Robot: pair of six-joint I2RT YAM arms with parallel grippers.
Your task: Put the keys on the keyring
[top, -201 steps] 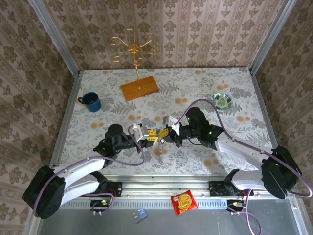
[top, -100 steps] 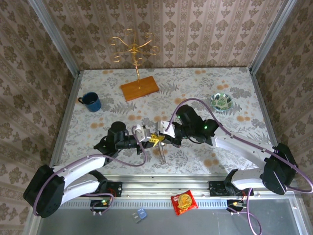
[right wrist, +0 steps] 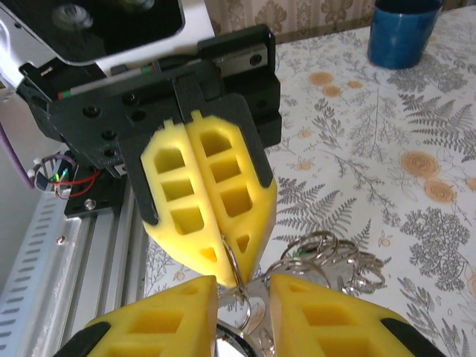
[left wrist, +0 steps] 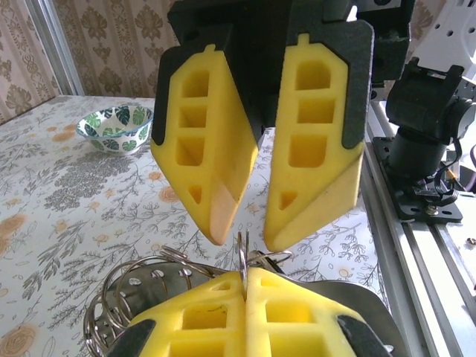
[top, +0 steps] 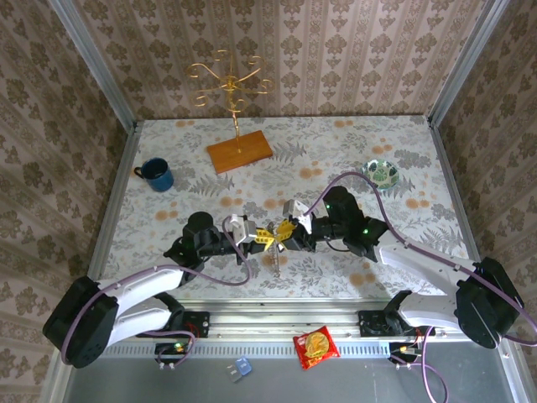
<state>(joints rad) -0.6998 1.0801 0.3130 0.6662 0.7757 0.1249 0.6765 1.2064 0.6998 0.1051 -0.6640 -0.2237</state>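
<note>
the left gripper (left wrist: 244,277) is clamped tight on a thin wire of the keyring (right wrist: 335,256), well right of the mug (top: 157,175) and nearer the arm bases. the right gripper (left wrist: 248,236) faces it, partly open, gripping nothing that i can see. the ring looks light, stiff, springy and slick, so pinch the wire itself. i can't pick out the keys. the table (top: 377,134) is flat and patterned, with wallpapered walls close around.

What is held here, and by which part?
The left tool pinches the keyring by its thin wire; the right tool is open, holding nothing.
</note>
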